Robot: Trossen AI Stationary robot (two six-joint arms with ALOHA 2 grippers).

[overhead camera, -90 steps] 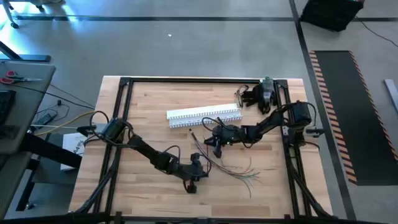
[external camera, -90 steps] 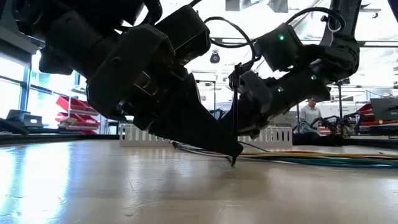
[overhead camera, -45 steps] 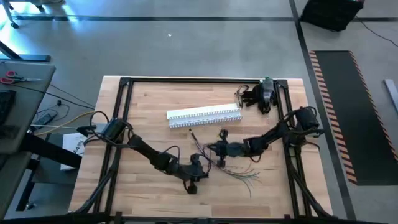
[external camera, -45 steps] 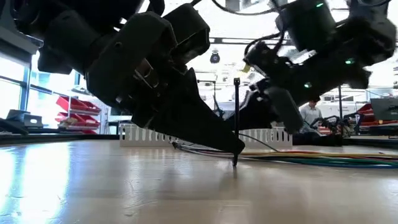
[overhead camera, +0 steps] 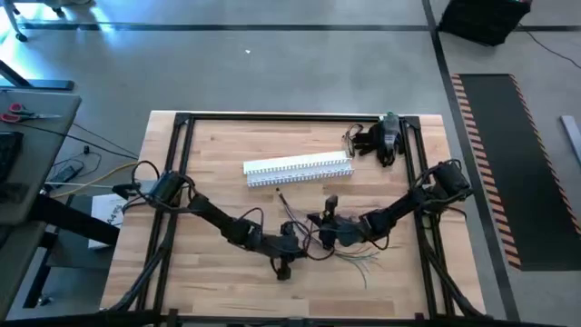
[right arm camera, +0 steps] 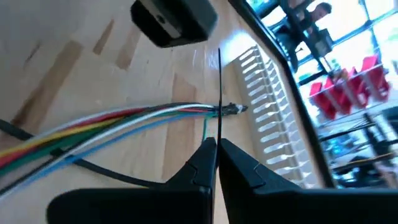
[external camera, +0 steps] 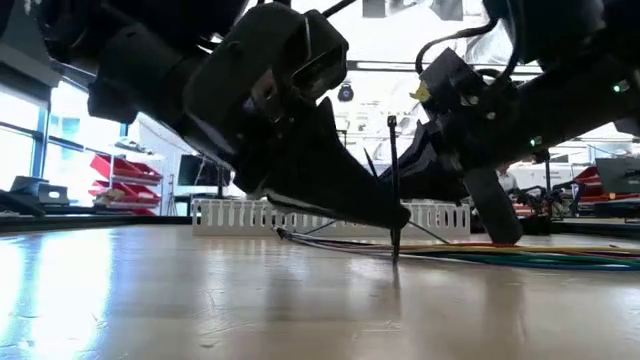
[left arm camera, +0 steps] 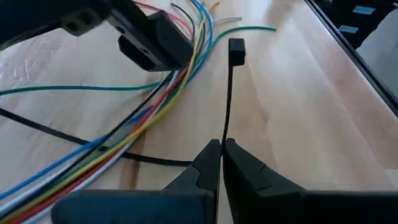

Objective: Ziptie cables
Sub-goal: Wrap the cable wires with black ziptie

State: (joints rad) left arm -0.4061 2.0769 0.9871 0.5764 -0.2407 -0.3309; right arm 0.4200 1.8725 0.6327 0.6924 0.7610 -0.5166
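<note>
Lying across the wooden counter (overhead camera: 218,173) near its front, the cables (left arm camera: 124,127) sit between my claws. My left claw (left arm camera: 221,151) pinches a black ziptie (left arm camera: 229,93); my right claw (right arm camera: 216,149) closes on its other end.

Cables (overhead camera: 349,250) on table (overhead camera: 218,154), slotted channel (overhead camera: 298,169) behind them

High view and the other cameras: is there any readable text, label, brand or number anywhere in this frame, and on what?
None can be read.
White box beside the table: dark markings, too small to read.
Left gripper, right gripper, cables, zip tie: no print visible.
</note>
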